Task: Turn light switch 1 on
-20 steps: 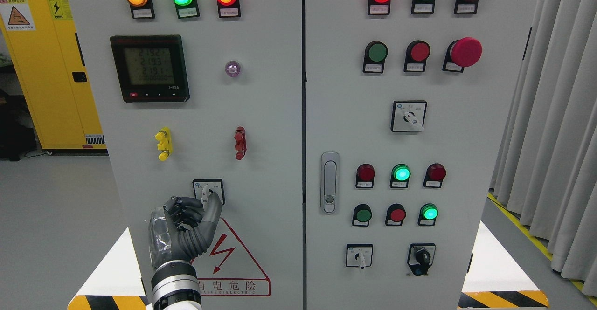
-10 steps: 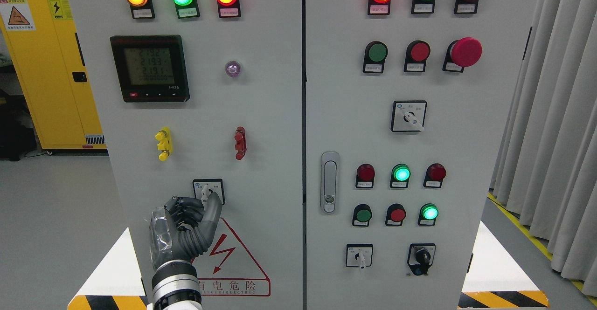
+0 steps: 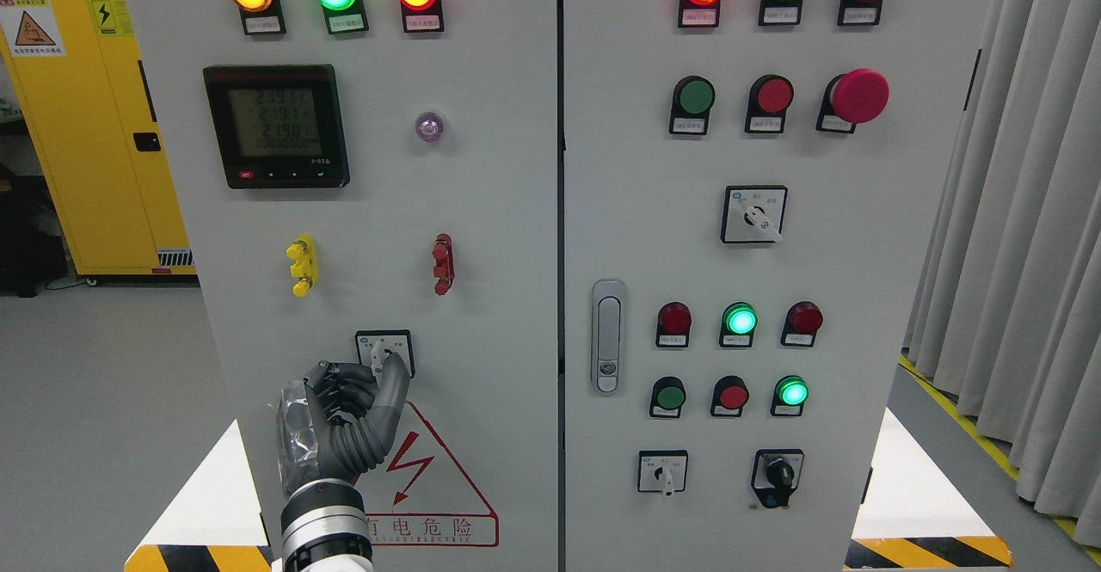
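Only one view is given, taken from the robot's head. The grey cabinet (image 3: pixel 550 211) is faced straight on and seen from close up, so both doors fill most of the picture and the top row of lights is near the upper edge. The camera is tipped a little downward. A yellow locker (image 3: pixel 95 125) is caught at the far left, and grey curtains (image 3: pixel 1024 211) at the far right.

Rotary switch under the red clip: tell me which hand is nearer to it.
Left. The left hand grips the rotary switch, its fingers on the white handle. The right hand is out of view.
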You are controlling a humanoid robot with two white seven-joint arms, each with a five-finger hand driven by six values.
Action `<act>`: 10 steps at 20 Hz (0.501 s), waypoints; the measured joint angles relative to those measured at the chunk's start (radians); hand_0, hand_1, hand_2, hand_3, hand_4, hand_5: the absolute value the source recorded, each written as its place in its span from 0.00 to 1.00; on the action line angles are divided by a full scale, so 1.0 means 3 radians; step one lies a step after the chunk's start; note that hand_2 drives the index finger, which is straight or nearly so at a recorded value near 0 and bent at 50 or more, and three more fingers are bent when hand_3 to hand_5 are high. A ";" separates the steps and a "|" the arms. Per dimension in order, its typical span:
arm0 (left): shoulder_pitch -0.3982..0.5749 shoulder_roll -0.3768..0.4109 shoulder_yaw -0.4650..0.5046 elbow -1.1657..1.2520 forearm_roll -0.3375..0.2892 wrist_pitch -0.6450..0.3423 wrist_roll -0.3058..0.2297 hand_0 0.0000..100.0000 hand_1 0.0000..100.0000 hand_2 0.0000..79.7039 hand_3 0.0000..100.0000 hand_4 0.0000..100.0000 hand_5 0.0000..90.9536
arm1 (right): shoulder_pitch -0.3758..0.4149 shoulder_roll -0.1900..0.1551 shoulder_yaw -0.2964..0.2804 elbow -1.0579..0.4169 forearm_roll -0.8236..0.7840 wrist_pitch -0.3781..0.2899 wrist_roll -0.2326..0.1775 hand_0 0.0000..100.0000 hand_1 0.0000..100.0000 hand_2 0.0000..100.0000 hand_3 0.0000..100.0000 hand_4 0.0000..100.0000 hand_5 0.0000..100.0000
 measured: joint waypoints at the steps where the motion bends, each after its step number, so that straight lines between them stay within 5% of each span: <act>1: 0.0000 0.0000 0.0000 0.0001 0.0000 0.0000 0.0000 0.37 0.65 0.80 0.88 0.87 0.95 | 0.0000 0.0000 0.0000 0.0000 0.0000 0.0000 0.0000 0.00 0.50 0.04 0.00 0.00 0.00; 10: 0.0000 -0.0001 0.0001 0.0003 0.0000 0.0000 0.0000 0.32 0.64 0.81 0.88 0.87 0.95 | 0.0000 0.0000 0.0000 0.0000 0.0000 0.0000 -0.0001 0.00 0.50 0.04 0.00 0.00 0.00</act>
